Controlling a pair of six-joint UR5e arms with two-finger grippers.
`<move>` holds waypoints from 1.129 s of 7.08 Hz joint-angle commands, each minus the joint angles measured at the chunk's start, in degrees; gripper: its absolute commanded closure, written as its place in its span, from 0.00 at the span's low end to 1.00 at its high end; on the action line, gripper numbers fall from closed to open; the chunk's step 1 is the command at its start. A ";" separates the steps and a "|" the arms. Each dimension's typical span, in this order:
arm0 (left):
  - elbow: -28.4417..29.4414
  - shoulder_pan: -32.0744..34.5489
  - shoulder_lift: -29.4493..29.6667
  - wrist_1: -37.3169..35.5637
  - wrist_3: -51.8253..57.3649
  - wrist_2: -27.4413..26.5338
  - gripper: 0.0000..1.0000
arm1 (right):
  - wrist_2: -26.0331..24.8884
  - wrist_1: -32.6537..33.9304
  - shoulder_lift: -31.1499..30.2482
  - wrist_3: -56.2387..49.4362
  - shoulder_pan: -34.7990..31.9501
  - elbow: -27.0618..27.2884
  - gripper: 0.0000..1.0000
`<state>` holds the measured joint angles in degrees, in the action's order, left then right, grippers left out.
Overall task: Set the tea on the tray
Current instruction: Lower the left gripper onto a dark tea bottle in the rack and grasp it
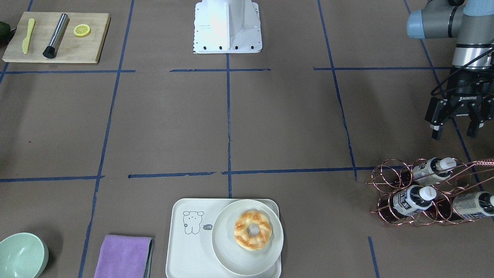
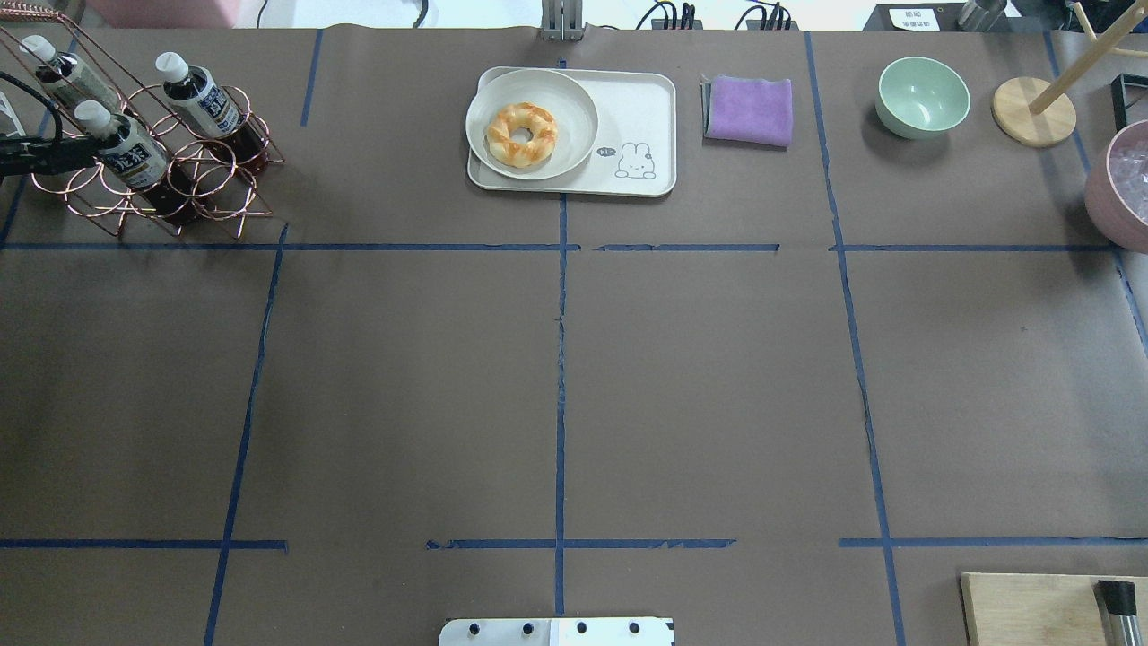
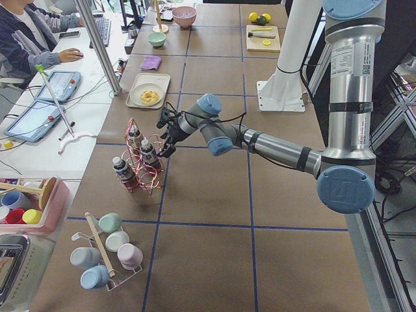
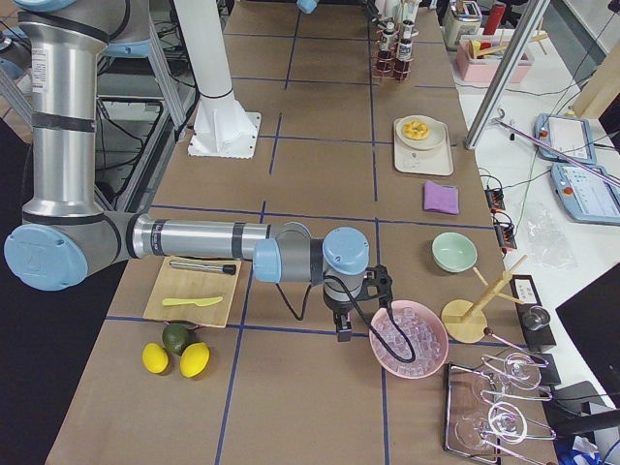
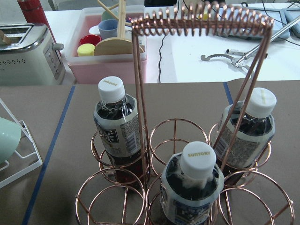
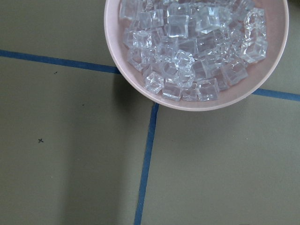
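Observation:
Three tea bottles with white caps stand in a copper wire rack [image 1: 386, 200]: one [image 1: 430, 170] nearest my gripper, one [image 1: 411, 199] and one [image 1: 472, 204]. The left wrist view looks down on them, with one bottle [image 5: 192, 187] close and two behind it [image 5: 117, 126] [image 5: 246, 126]. My left gripper [image 1: 454, 135] is open and empty, a short way from the rack on the robot's side. The off-white tray [image 1: 185, 239] with the bear drawing lies at the table's far middle [image 2: 641, 117]. My right gripper [image 4: 341, 325] hangs beside a pink bowl; it is open.
A round plate [image 1: 231, 255] with a donut [image 1: 252, 229] covers half of the tray. A purple cloth [image 1: 123, 256] and a green bowl [image 1: 21, 255] lie beside it. A wooden board [image 1: 77, 50] holds a knife, a muddler and a lemon slice. The pink bowl holds ice [image 6: 197, 42].

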<state>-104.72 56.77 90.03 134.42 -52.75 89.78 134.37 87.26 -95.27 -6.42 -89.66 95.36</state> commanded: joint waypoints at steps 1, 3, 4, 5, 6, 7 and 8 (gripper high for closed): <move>4.68 -0.43 4.17 1.62 0.01 -0.66 0.02 | 0.02 0.02 0.00 0.09 0.01 0.00 0.00; 7.42 -0.43 5.33 3.74 0.54 -0.66 0.10 | -0.07 0.02 0.09 0.09 0.01 0.00 0.00; 7.86 -0.43 5.42 4.44 0.54 -0.66 0.14 | -0.07 -0.07 0.09 0.09 0.01 0.00 0.00; 7.95 -0.43 5.51 4.45 0.63 -0.66 0.18 | -0.07 -0.07 0.09 0.09 0.01 0.00 0.00; 7.95 -0.43 5.51 4.54 0.63 -0.66 0.20 | -0.07 -0.07 0.09 0.09 0.01 0.00 0.00; 7.95 -0.43 5.51 4.54 0.72 -0.66 0.23 | -0.07 -0.07 0.09 0.09 0.01 0.00 0.00; 7.95 -0.43 5.51 4.62 1.50 -0.66 0.26 | -0.07 0.02 0.17 0.09 0.01 0.00 0.00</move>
<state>-96.80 56.34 95.53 138.96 -51.86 89.12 134.30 87.20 -95.16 -6.33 -89.65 95.36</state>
